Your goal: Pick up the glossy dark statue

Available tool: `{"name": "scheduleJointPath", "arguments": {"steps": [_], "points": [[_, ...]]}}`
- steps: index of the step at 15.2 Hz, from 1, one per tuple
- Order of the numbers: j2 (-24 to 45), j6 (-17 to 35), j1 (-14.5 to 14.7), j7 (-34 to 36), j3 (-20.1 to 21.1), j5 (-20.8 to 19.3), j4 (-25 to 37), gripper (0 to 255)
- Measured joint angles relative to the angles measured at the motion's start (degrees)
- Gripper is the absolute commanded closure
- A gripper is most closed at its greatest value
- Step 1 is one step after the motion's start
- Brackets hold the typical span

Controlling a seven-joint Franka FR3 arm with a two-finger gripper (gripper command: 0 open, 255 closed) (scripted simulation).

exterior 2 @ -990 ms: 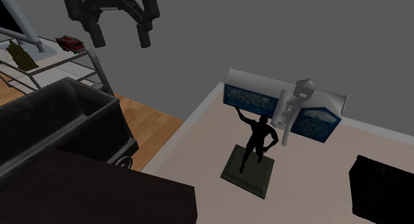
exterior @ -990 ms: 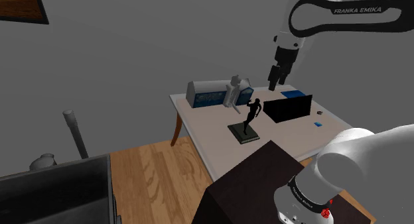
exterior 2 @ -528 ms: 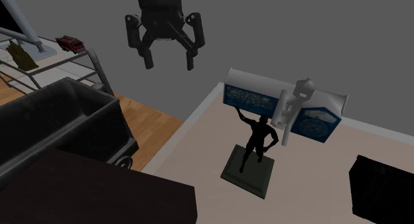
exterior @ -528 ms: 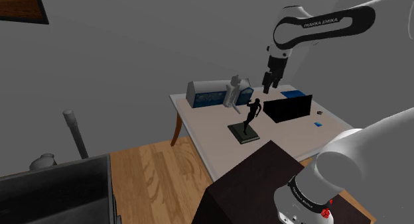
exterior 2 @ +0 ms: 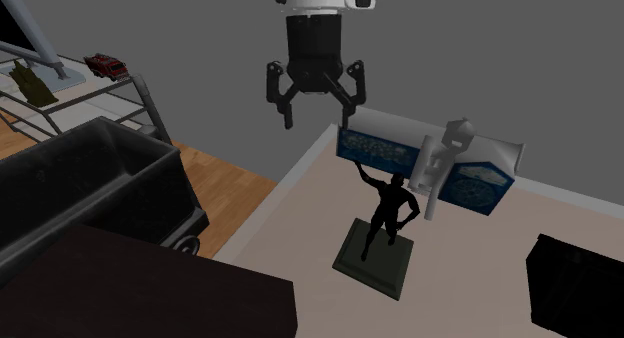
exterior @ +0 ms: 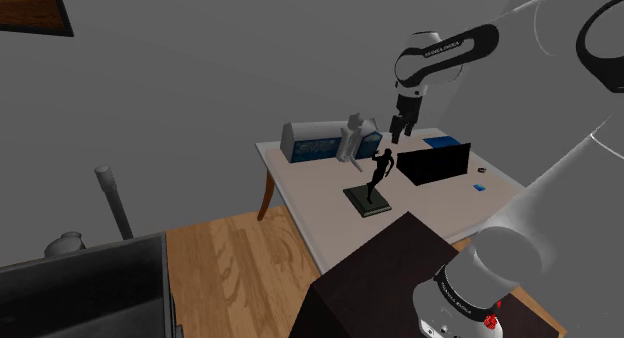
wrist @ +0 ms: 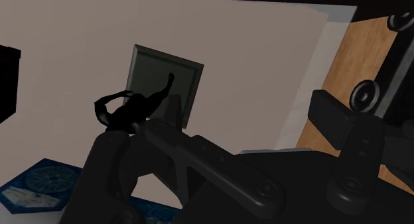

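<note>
Shoulder view: the gripper (exterior: 397, 133) is seen hanging above the statue (exterior: 376, 178), slightly to this view's right of it and well clear of its head.
Statue: a glossy black figure with one arm raised is set upright on a dark square base on the pale table (exterior: 310, 191), and it is touched by nothing.
Pincer: the two black fingers are held spread apart with nothing carried between them, as is plainest in the second exterior view.
Change: over the last second the hand has been carried across from well off to the side of the statue to a place nearly over it. In the second exterior view it is now found just above the raised arm, a little to that view's left. The spread of the fingers has not been altered.
Statue since then: it has not been shifted or tipped.
Wrist view: the statue is looked down on from above and is placed beside the outer face of one finger, not between the two.
Neighbours: a blue-patterned box (exterior 2: 470, 178) is stood just behind the statue, a pale grey object (exterior 2: 440, 158) is leant beside its raised arm, and a black box (exterior: 432, 163) is set near it.
Meaning for the task: the approach is judged almost lined up, with the grasp not yet begun. A small sideways correction is probably needed before the descent, and the grey object may be brushed.
</note>
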Motion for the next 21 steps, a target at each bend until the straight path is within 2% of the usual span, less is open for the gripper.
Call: {"name": "scheduleJointPath", "arguments": {"steps": [7,17,21], "points": [[15.95,5.03,-2.93,-5.8,-1.95,3.81,10.28,0],[38.98,4.63,-9.92,-12.24,-1.04,9.58,32.65,0],[42.33,6.09,-11.11,-12.83,-0.74,10.18,34.48,0]]}}
